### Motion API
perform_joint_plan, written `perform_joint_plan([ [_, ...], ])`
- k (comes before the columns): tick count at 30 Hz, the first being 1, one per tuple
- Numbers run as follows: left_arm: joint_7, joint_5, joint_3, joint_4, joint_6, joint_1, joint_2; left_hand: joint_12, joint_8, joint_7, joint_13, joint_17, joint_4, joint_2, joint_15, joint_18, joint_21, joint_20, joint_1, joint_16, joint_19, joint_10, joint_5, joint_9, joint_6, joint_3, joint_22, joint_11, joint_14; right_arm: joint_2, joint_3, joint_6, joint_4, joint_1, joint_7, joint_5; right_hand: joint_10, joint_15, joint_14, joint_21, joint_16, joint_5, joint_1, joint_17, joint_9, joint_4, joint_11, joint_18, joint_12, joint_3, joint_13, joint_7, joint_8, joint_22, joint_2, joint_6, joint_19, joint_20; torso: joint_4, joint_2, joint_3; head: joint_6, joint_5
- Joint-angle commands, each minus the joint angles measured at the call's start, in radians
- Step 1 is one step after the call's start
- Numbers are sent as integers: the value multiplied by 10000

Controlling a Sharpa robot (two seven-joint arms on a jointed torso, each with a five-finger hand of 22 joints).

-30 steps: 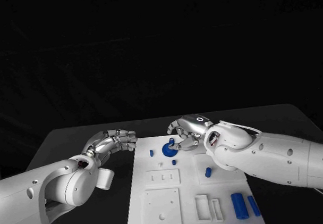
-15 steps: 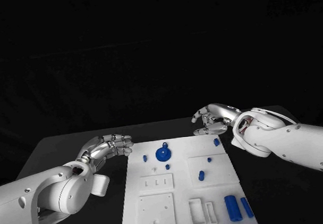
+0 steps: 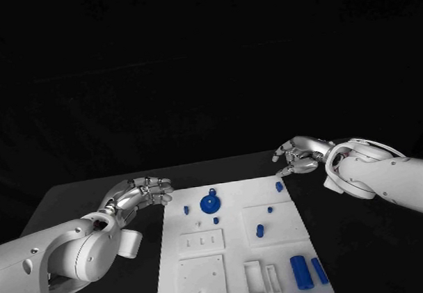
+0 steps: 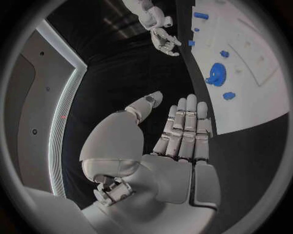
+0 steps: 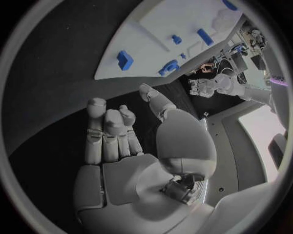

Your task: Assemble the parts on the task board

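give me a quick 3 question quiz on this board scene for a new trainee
1. True or false: the right hand holds a blue part.
2. Which hand is beside the task board, near the blue gear? A) left hand B) right hand
3. Fill in: the two blue cylinders lie on the board's corner nearest the robot, on its ____ side.

Key
1. False: its fingers are spread and hold nothing.
2. A: the left hand hovers off that edge, holding nothing.
3. right
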Motion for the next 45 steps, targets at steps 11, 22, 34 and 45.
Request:
perform_joint_plan([
  [11,94,-24,-3,-40,236,3,-1,-64,-54,139,3,-6,-28,-20,-10,88,-11,-17,-107,0,-38,-79,-54,15,-68,13,10,-11,-54,-18,-1,1094,-396,-110,213,509,-258,46,-151,-101,-179,1387,449,23,-55,-36,17,637,-32,-256,-40,95,-13,175,68,12,-239,107,-13,17,-4,-53,-55],
  [22,92,-24,-3,-76,250,3,-15,-66,-55,139,3,-7,-36,-20,-10,89,-13,-18,-102,0,-39,-82,-55,16,-72,17,10,-11,-57,-4,-5,1463,-453,-366,159,236,-410,14,-233,-136,-258,2554,817,30,-86,-44,-16,637,-53,-183,-43,59,-38,189,17,-50,-389,187,6,4,-13,-165,-90],
  [34,86,-26,-3,-67,252,3,-41,-68,-57,141,3,-8,-38,-18,-9,88,-14,-17,-104,-1,-40,-85,-56,17,-76,19,11,-9,-60,124,-15,1381,-471,-516,182,-170,-447,11,-248,-116,-284,1739,825,48,-91,-39,-20,637,-32,-329,-52,55,-8,189,31,-23,-435,222,-5,-2,-24,-229,-44],
  [45,84,-28,-3,-90,261,3,-28,-69,-58,142,3,-9,-40,-17,-9,87,-16,-17,-105,-2,-41,-88,-56,19,-78,21,11,-8,-62,305,-28,1331,-637,-599,170,-176,-418,24,-216,-109,-288,400,565,77,-100,-16,-5,637,-1,-531,-83,71,53,170,202,96,-408,219,11,0,-35,-281,-66],
])
